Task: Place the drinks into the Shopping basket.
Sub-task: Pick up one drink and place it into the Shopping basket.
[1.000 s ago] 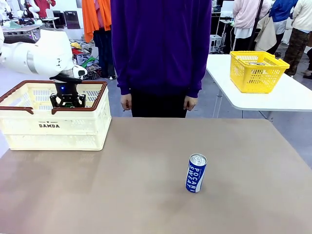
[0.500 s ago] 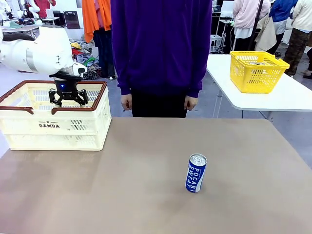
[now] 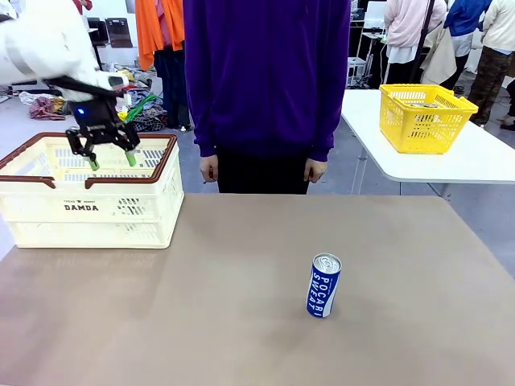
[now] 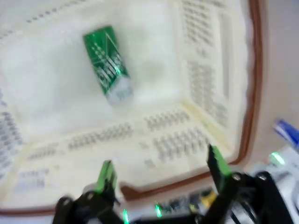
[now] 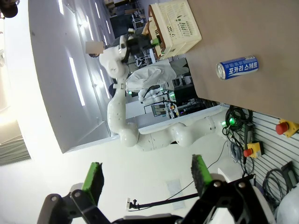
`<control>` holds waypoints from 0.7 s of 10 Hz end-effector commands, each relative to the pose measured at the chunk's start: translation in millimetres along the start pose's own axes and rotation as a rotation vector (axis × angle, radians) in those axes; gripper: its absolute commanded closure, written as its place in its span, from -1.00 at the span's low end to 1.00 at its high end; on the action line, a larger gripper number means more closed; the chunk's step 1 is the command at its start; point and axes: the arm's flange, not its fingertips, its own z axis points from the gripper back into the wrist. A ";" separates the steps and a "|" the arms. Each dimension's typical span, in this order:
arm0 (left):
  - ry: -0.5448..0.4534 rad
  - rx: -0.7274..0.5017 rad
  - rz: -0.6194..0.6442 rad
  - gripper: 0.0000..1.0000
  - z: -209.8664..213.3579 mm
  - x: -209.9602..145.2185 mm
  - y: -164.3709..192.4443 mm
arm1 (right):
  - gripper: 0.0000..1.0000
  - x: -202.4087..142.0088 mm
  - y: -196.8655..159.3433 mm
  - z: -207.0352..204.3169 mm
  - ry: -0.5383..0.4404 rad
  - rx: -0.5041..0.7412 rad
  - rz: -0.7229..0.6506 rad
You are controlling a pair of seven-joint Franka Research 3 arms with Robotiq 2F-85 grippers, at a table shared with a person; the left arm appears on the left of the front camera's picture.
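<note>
My left gripper [image 3: 113, 161] hangs just above the opening of the large cream-white slotted plastic basket with a reddish-brown rim [image 3: 80, 221]. Its green-padded fingers are spread wide and hold nothing. Below them, the small green metal can [image 4: 106, 63] lies on its side on the basket floor, so that drink is in place. My right gripper [image 5: 147, 168] is also wide open and empty, pointing out across the room.

The small blue metal can with white lettering and a silver top [image 3: 323, 285] stands upright on the flat brown table [image 3: 201, 338], well apart from the basket, toward my right. I judge it light and stiff enough for a firm pinch, but thin-walled and glossy, so it could dent or slip. I would take it across the middle of its round body, pads on opposite sides below the top rim, with moderate squeeze.

The left wrist picture is smeared, so I cannot read the green can's print. From the front, the basket's wall covers its floor. I cannot tell whether the blue can is full or opened.
</note>
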 end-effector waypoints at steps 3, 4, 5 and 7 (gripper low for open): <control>-0.040 -0.593 0.080 -1.00 35.9 -146.3 56.9 | -1.00 -1.5 2.9 0.1 -0.002 0.002 0.008; -0.091 -0.804 0.050 -1.00 33.2 -186.6 85.7 | -1.00 -1.5 2.9 0.1 -0.002 0.002 0.008; -0.150 -0.926 0.047 -1.00 28.2 -220.7 116.2 | -1.00 -1.5 2.9 0.1 -0.002 0.002 0.008; -0.295 -1.159 0.074 -1.00 13.0 -273.5 189.3 | -1.00 -1.5 2.9 0.1 -0.002 0.002 0.008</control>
